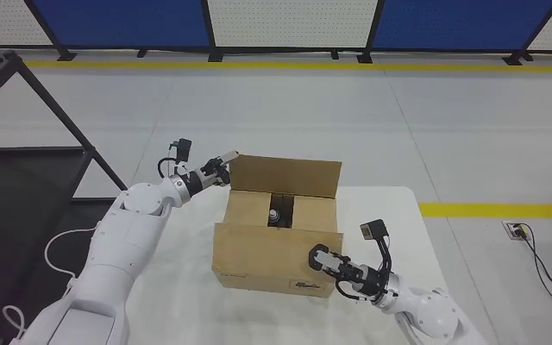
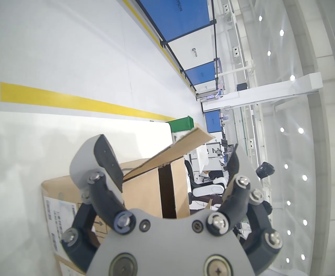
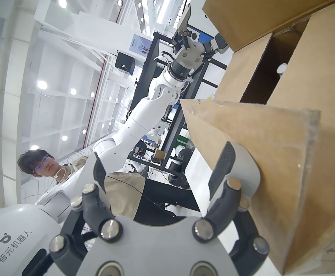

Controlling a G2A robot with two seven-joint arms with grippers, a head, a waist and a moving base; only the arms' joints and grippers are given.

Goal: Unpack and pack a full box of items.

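- Your box [image 1: 246, 280] sat in the middle of the white table [image 1: 181, 285], open at the top.
- Its far flap [image 1: 285, 175] stood upright, while the near flap [image 1: 276, 246] was raised and leaned inward over the opening.
- Through the opening the top view showed one small dark item [image 1: 276, 214] with a pale top, standing against the far wall inside the box.
- Your left gripper [image 1: 226, 159] hung just beside the left upper corner of the far flap, above the table's far edge.
  - In the left wrist view its fingers [image 2: 107, 156] were spread wide, with the flap's edge [image 2: 178, 149] and the box's side wall [image 2: 146, 188] beyond them.
  - I could not tell whether either pad touched the cardboard.
- The right wrist view also caught that gripper [image 3: 199, 39] far off, spread beside the far flap [image 3: 248, 18].
- Your right gripper [image 1: 317, 259] was at the right end of the near flap.
  - Its fingers [image 3: 222, 167] were parted, holding nothing.
  - One pad lay close against the flap's face [image 3: 274, 156]; the other stood well clear of the cardboard.
- A black rack [image 1: 34, 172] stood left of the table, and a yellow line [image 1: 483, 210] ran across the floor to the right.
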